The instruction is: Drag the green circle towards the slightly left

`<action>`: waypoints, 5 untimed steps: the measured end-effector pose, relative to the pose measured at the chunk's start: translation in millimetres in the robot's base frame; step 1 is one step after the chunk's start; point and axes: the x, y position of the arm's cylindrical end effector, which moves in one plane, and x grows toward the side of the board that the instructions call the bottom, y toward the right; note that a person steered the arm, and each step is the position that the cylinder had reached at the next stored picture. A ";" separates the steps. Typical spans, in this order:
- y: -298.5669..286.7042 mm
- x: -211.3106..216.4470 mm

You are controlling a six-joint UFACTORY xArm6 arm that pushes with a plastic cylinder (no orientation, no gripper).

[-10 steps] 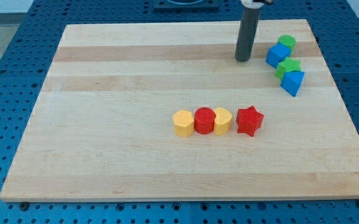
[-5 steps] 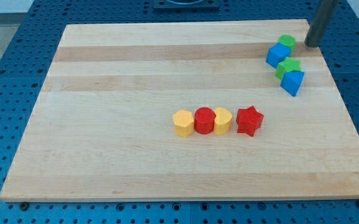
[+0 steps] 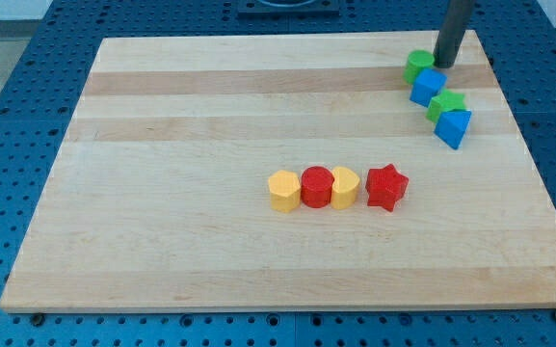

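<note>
The green circle sits near the view's top right of the wooden board, touching a blue block below it. My tip is just to the right of the green circle, close to it or touching it. The dark rod rises from there out of the view's top.
A green star-like block and a blue block lie below the first blue block. At mid-board stands a row: a yellow block, a red circle, a yellow block and a red star.
My tip swung from left of the blocks to their right, then came back left and pushed the green circle leftward. The blue block touching it shifted slightly left too; the other blocks have not moved.
</note>
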 end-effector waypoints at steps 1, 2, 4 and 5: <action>12.8 -43.0; -24.4 -54.1; -121.4 -23.5; -122.5 7.0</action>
